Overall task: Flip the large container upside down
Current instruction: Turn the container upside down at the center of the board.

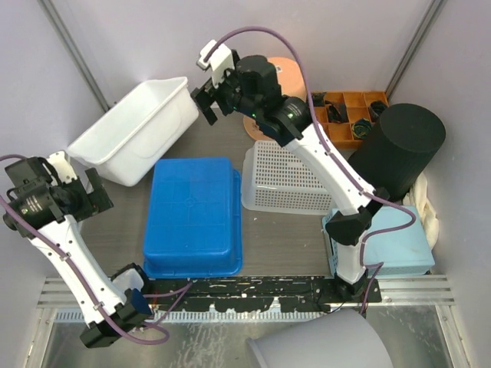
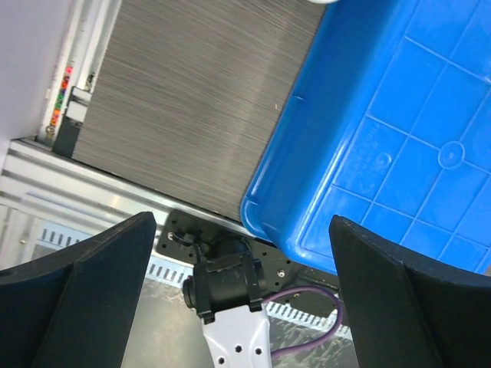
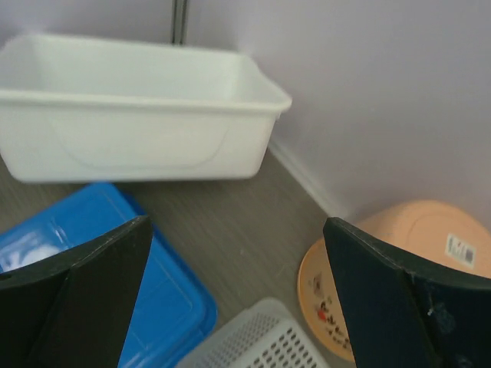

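Note:
The blue container (image 1: pixel 192 215) lies bottom up in the middle of the table, its ribbed base showing; it also shows in the left wrist view (image 2: pixel 399 130) and the right wrist view (image 3: pixel 92 261). A white tub (image 1: pixel 138 126) stands open side up at the back left, also in the right wrist view (image 3: pixel 130 107). My left gripper (image 1: pixel 96 195) is open and empty, in the air left of the blue container (image 2: pixel 242 222). My right gripper (image 1: pixel 211 100) is open and empty, raised just right of the white tub's end (image 3: pixel 236 224).
A white perforated basket (image 1: pixel 284 180) stands right of the blue container. An orange round stool lies on its side at the back wall. A black cylinder (image 1: pixel 399 146), an orange compartment tray (image 1: pixel 349 111) and a light blue box (image 1: pixel 395 241) fill the right side.

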Robot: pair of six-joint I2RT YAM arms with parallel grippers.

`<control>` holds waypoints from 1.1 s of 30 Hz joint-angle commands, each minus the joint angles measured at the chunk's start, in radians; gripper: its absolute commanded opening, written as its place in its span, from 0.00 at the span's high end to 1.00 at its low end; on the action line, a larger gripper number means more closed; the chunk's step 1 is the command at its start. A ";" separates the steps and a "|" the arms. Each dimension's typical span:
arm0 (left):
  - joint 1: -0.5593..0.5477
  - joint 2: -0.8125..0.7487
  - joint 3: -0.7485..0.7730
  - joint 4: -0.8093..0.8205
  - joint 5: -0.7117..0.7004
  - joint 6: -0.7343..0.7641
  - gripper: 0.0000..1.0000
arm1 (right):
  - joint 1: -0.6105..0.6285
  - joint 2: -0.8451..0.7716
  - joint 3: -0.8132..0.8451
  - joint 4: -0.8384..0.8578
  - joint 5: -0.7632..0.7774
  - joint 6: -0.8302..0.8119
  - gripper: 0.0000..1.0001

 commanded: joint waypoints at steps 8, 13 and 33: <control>-0.002 -0.088 0.003 0.038 0.240 0.252 0.02 | -0.042 -0.176 -0.349 -0.399 -0.187 -0.158 0.00; -0.004 0.208 0.315 -0.191 0.406 0.494 0.02 | -0.040 -0.327 -0.735 -0.520 -0.137 -0.300 0.00; -0.240 0.925 0.748 -0.284 0.346 0.746 0.02 | -0.139 -0.222 -0.877 -0.654 -0.034 -0.292 0.00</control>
